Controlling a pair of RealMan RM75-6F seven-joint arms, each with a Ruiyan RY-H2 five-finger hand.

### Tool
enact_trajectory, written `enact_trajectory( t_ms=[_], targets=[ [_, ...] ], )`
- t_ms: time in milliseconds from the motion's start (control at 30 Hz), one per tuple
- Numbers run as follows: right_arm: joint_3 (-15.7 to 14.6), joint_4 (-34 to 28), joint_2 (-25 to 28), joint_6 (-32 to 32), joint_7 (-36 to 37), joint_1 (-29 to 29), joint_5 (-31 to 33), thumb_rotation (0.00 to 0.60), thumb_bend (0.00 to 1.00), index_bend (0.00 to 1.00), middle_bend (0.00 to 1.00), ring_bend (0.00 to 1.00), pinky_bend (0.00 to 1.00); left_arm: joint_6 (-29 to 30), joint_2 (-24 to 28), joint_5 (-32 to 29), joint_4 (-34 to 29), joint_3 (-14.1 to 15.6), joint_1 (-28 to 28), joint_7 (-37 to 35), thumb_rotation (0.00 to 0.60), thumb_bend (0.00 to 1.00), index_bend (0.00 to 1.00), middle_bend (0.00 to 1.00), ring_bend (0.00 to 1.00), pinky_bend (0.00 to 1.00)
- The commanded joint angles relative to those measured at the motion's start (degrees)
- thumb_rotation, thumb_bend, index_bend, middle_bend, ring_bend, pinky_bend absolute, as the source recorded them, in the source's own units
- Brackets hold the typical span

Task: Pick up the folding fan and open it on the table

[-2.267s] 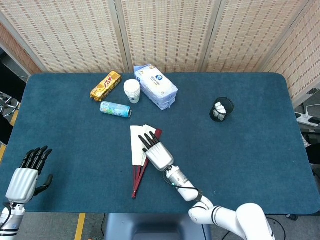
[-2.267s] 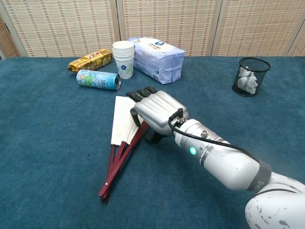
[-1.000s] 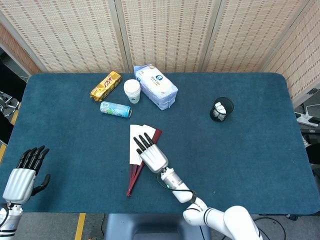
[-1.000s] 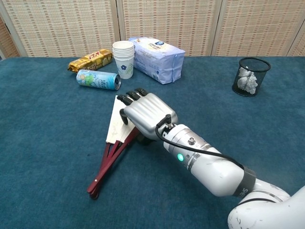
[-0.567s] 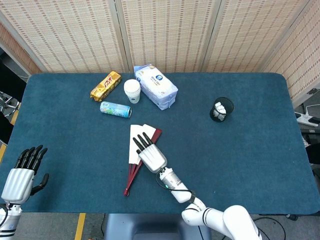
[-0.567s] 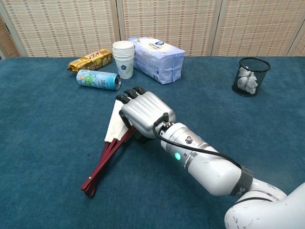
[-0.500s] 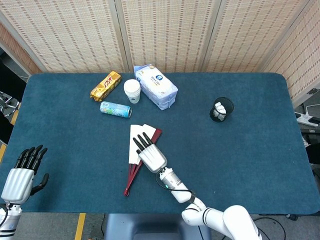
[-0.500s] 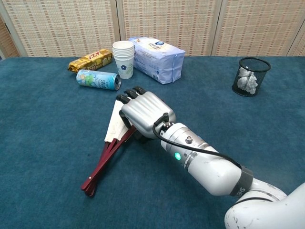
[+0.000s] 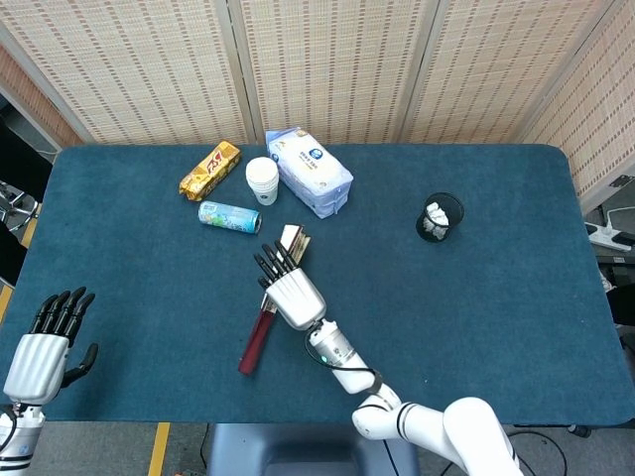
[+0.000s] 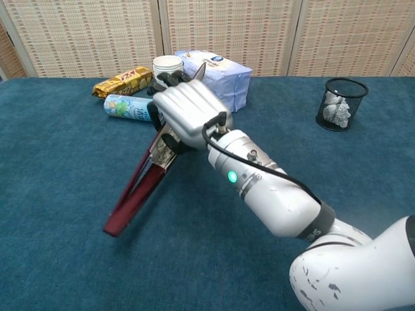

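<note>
The right hand (image 10: 185,113) now grips the folding fan (image 10: 139,184) and has lifted it off the table, its white leaf gathered shut between the red guards.

My table (image 9: 516,248) wears dark teal cloth. Woven beige screen panels (image 9: 327,59) stand along its twelve o'clock edge. At seven o'clock, grey floor shows a yellow stripe (image 9: 159,448).

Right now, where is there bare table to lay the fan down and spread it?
Bare cloth lies between the right hand holding the folding fan and the mesh cup, and leftward toward the left hand. The far edge is crowded: snack bar, can, paper cups, tissue pack.
</note>
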Motion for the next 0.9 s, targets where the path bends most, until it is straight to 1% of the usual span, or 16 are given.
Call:
enact_trajectory(
  t_ms=[33,233,333,400,467,567,600,667,767,900],
  targets=[
    [1.5,-4.6,2.7,0.9,-2.1,0.0,0.1,0.6,0.56,0.7,0.14,0.0,0.06,0.2,0.1,0.2,-0.1,0.1,0.1,-0.1,0.6,0.42,0.0,0.0,0.0,0.08],
    [1.4,-13.6,7.8,1.2,-5.9,-1.8,0.4,0.6,0.56,0.73,0.14,0.0,0.06,0.1,0.4,0.5,-0.6,0.2,0.0,-0.7,0.6,0.42,0.0,0.0,0.0,0.08],
    [1.5,-20.1,11.2,0.9,-7.5,-3.1,1.2,0.6,0.56,0.75,0.15,0.0,0.06,0.1,0.3,1.1,-0.4,0.5,-0.1,-2.9,0.6,0.42,0.0,0.0,0.0,0.1],
    [2.4,-26.1,13.7,-0.2,-8.3,-4.1,3.1,0.6,0.56,0.76,0.16,0.0,0.06,-0.2,-0.1,1.4,0.2,0.6,-0.5,-5.6,0.6,0.42,0.01,0.0,0.0,0.13],
    [3.8,-31.9,16.2,-1.1,-9.4,-4.7,5.2,0.6,0.56,0.76,0.16,0.0,0.06,-1.4,-0.8,1.1,1.2,0.7,-1.1,-9.6,0.6,0.42,0.03,0.02,0.01,0.15],
    [6.3,-39.6,19.4,-2.5,-10.9,-5.3,9.1,0.6,0.56,0.78,0.17,0.0,0.06,-3.6,-1.6,0.8,1.9,0.9,-2.2,-16.9,0.6,0.42,0.11,0.07,0.03,0.18],
    [7.0,-41.5,20.2,-2.9,-11.6,-5.4,10.1,0.6,0.56,0.78,0.17,0.0,0.06,-4.1,-1.9,0.7,2.1,0.9,-2.6,-19.2,0.6,0.42,0.15,0.09,0.04,0.19],
    [8.4,-45.1,21.7,-3.3,-13.2,-5.3,12.5,0.6,0.56,0.78,0.17,0.0,0.06,-5.6,-2.8,0.3,2.9,0.9,-3.5,-24.4,0.6,0.42,0.18,0.1,0.05,0.19],
    [10.2,-49.3,22.9,-3.5,-14.4,-5.1,15.7,0.6,0.56,0.78,0.17,0.0,0.06,-7.0,-3.5,0.3,3.4,0.7,-4.7,-32.9,0.6,0.42,0.19,0.1,0.05,0.19],
    [12.3,-53.4,23.2,-3.7,-15.7,-4.1,20.7,0.6,0.56,0.78,0.17,0.0,0.06,-7.5,-5.6,0.0,3.7,0.2,-5.7,-39.8,0.6,0.41,0.19,0.1,0.02,0.18]
  ],
)
